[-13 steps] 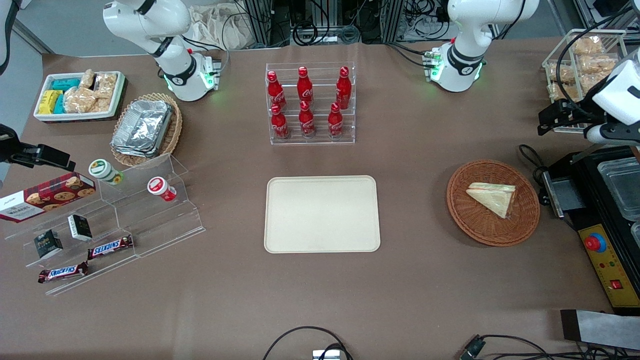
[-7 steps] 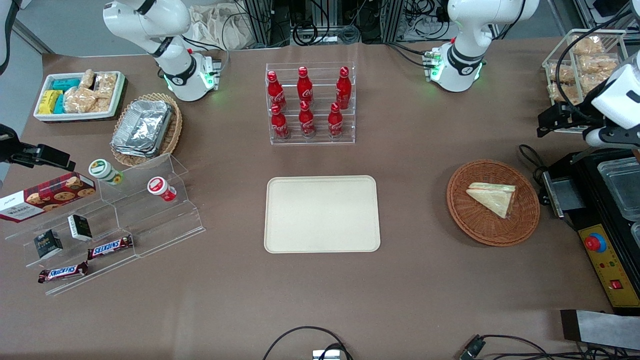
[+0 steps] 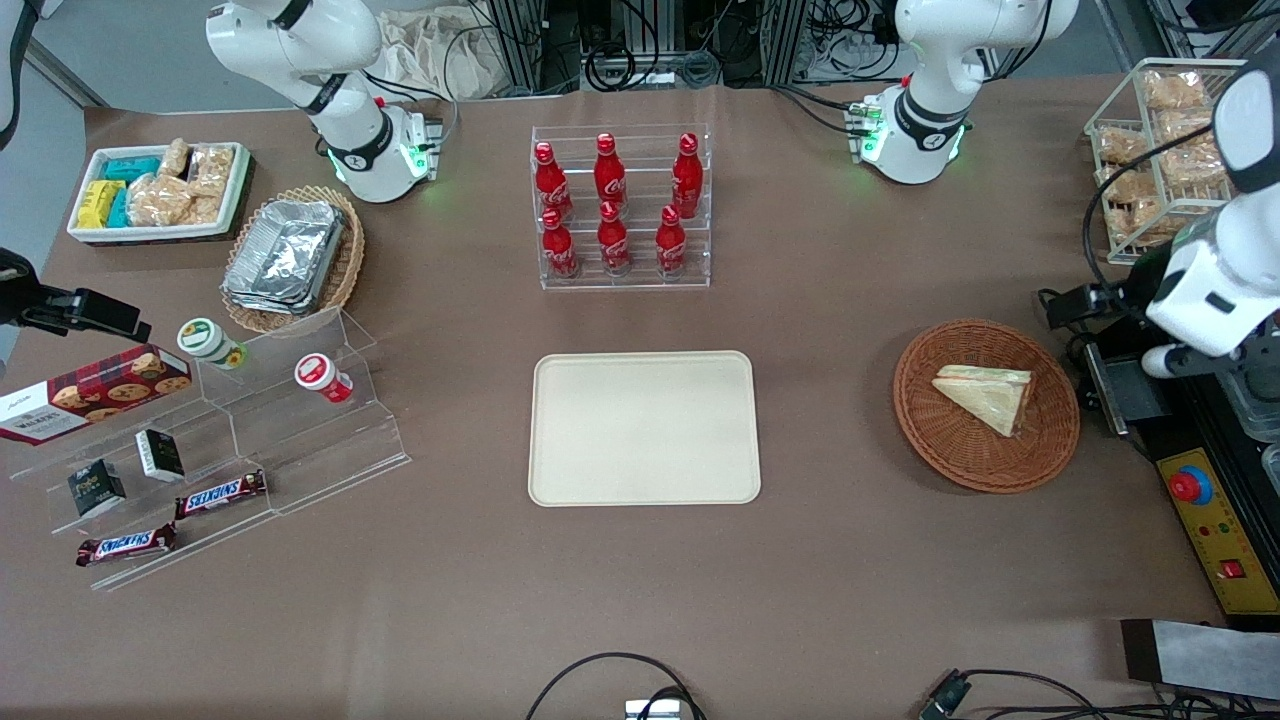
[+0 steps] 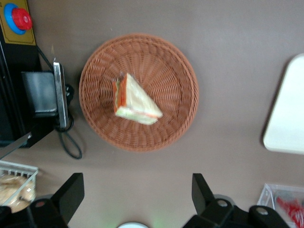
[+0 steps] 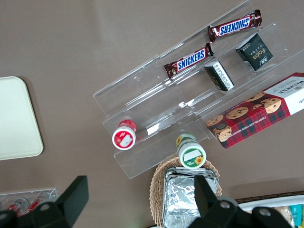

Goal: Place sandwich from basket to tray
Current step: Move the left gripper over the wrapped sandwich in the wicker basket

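Observation:
The sandwich [image 3: 985,396] is a wrapped pale wedge with orange and green filling on its edge. It lies in the round reddish-brown wicker basket [image 3: 940,440]. Both also show in the left wrist view, the sandwich [image 4: 135,100] inside the basket [image 4: 175,61]. The cream-beige tray [image 3: 644,428] lies flat at the table's middle, with nothing on it; its corner shows in the wrist view [image 4: 287,118]. My left gripper [image 3: 1082,299] hangs high above the table beside the basket, toward the working arm's end. In the wrist view the gripper [image 4: 135,183] is open wide and holds nothing.
A black machine with a red button [image 3: 1190,486] stands next to the basket. A wire rack of snack bags [image 3: 1160,150] is farther from the camera. A rack of red bottles [image 3: 620,205] stands past the tray. Acrylic shelves with snacks [image 3: 200,440] lie toward the parked arm's end.
My left arm has swung nearer the camera and closer to the basket. The sandwich, basket and tray have not moved.

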Controlling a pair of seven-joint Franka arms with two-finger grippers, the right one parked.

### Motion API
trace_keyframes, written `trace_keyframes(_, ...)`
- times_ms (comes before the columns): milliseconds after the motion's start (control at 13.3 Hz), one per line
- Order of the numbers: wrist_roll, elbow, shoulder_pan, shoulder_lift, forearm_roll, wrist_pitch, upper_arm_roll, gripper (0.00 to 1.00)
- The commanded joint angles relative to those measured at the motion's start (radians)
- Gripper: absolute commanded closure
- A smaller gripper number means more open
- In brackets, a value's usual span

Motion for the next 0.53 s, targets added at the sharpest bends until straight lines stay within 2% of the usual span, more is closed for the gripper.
trace_keyframes(0,-0.06,-0.128,-0.003,-0.028,-0.008,0.139,0.035,0.0)
trace_keyframes(451,-0.278,-0.404,-0.003,-0.044,-0.014,0.481,0.064,0.0)
